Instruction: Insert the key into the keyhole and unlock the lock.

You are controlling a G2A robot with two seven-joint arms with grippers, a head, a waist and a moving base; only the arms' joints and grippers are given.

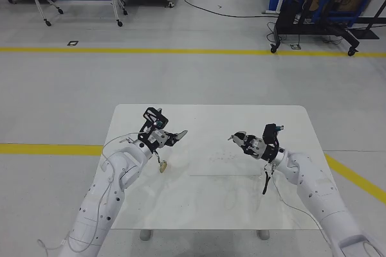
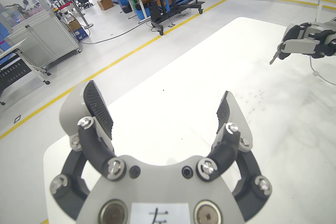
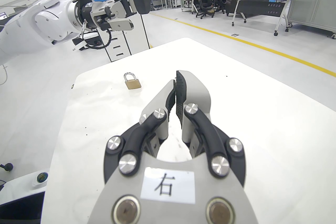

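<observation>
- Left gripper (image 2: 160,93) sat closest to the lens, and its jaws were spread wide with nothing between the ribbed pads. It hovered above the left half of the table, a touch toward the far side.
- White table (image 1: 244,205) was the big piece down there, a rounded-corner top, scuffed with grey marks through the middle, and both arms came in over it from the near edge.
- Right gripper (image 3: 176,83) was up over the right half, facing across toward the left one, the two well apart. Its jaws were pressed together, pinching the key at the very tips.
- Padlock (image 3: 132,82) was next, a brass body with a silver shackle seated in it. It stood upright on the table's left part, nearer than the left gripper and just beside that arm's wrist as the top view had it. Neither gripper touched it, and it stood well apart from the right one.
- Key (image 2: 274,58) was the smallest of the lot, a slim metal blade poking out of the right gripper's tips and angled down toward the tabletop, clear of the surface and well apart from the padlock.
</observation>
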